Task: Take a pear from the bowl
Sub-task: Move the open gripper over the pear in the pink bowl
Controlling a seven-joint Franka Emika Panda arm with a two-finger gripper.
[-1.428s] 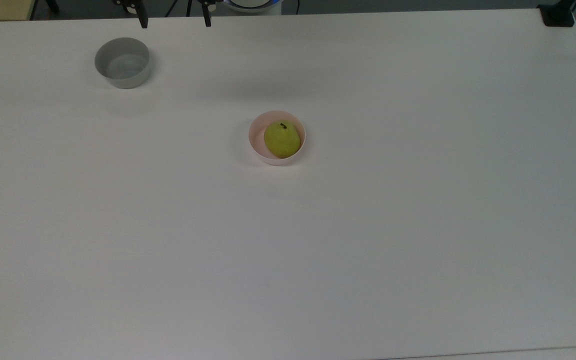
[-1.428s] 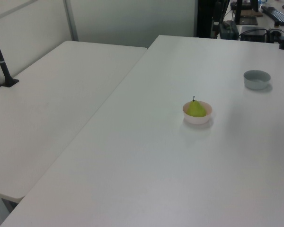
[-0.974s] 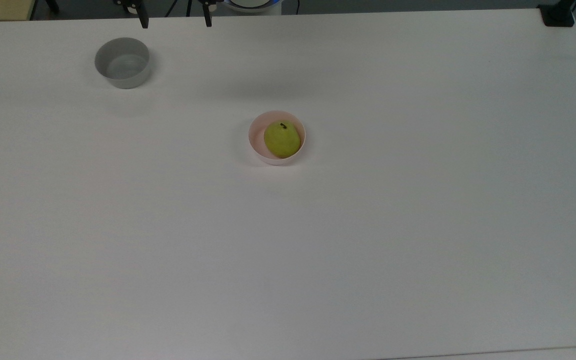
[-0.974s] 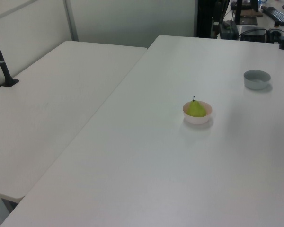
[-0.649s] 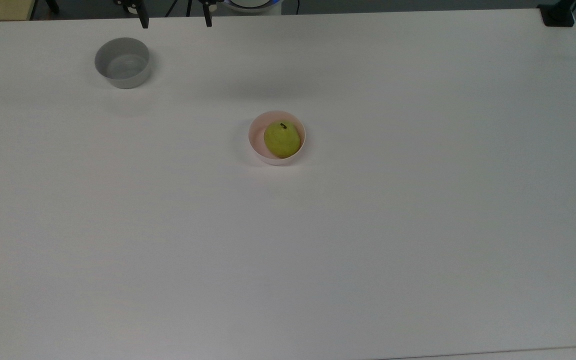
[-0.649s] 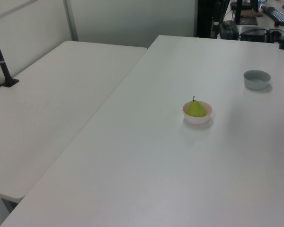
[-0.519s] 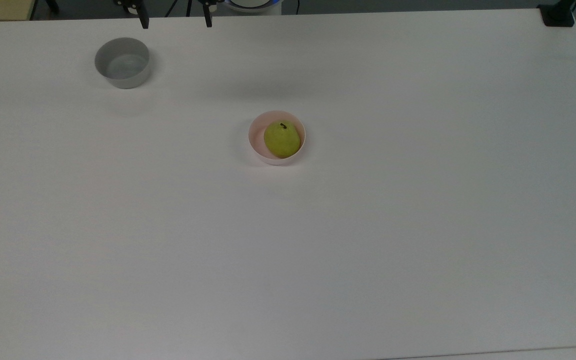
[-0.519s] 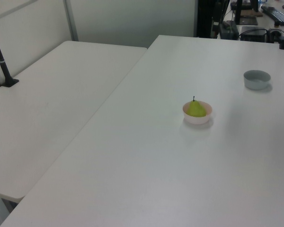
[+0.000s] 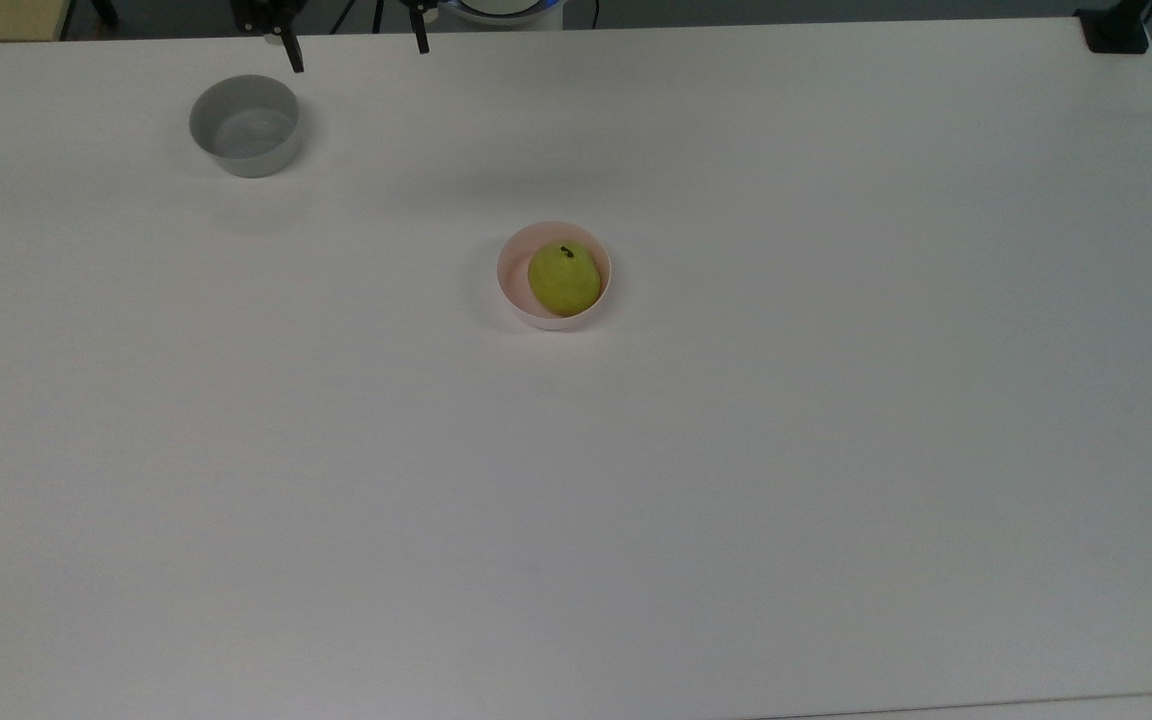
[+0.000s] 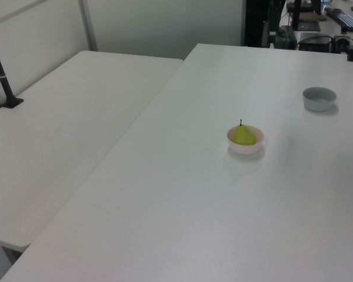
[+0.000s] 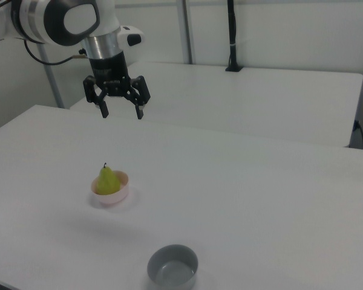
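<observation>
**Right view: pear in bowl, gripper high and empty**

Item 1: pear (image 11: pixel 108 180), upright in pink bowl (image 11: pixel 111 194), stem up; long axis vertical. Bowl on white table (image 11: pixel 260 199).
Item 2: gripper (image 11: pixel 120 113), fingers spread wide, holding nothing, pointing down, well above the table.
Item 3: grey bowl (image 11: pixel 172 266), apart, not involved.
Key relation: in the right view the pear lies at about 6 o'clock from the fingers, well below. In the top view the pear (image 9: pixel 564 279) lies at about 4 o'clock from the gripper (image 9: pixel 356 50). Judgement: approach not yet made.
</observation>
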